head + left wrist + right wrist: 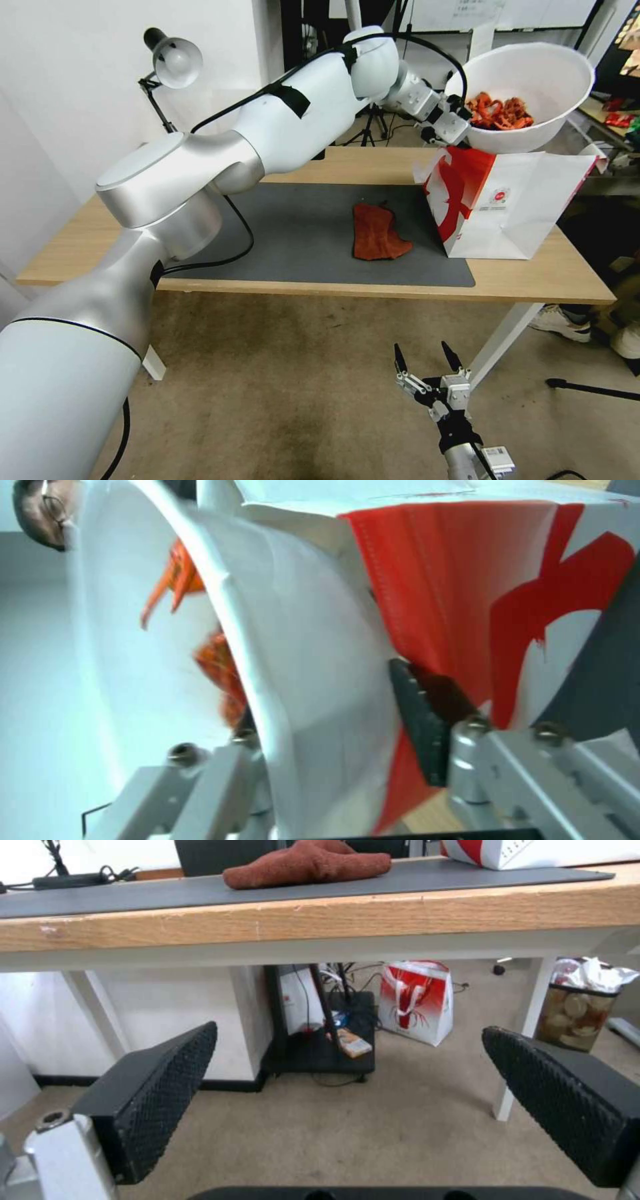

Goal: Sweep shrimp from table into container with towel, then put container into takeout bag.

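Observation:
The white container [533, 80] hangs tilted in the air above the open mouth of the red-and-white takeout bag [513, 207], which stands on the right of the table [533, 273]. The red-orange shrimp [500, 113] lie heaped inside it. My left gripper [460, 123] is partly open around the container's near rim. In the left wrist view the container wall [313, 670] runs between the fingers of the left gripper [327, 700], with shrimp [217, 665] inside and the bag [433, 590] behind. The rust-brown towel [377, 233] lies on the grey mat. My right gripper [422, 348] is open, low in front of the table.
A desk lamp [173, 60] stands at the table's back left. From the right wrist, the towel [307, 862] sits above the table's front edge [333, 915]. Underneath are another red-and-white bag [417, 1000], a black stand and a full bin [577, 1005].

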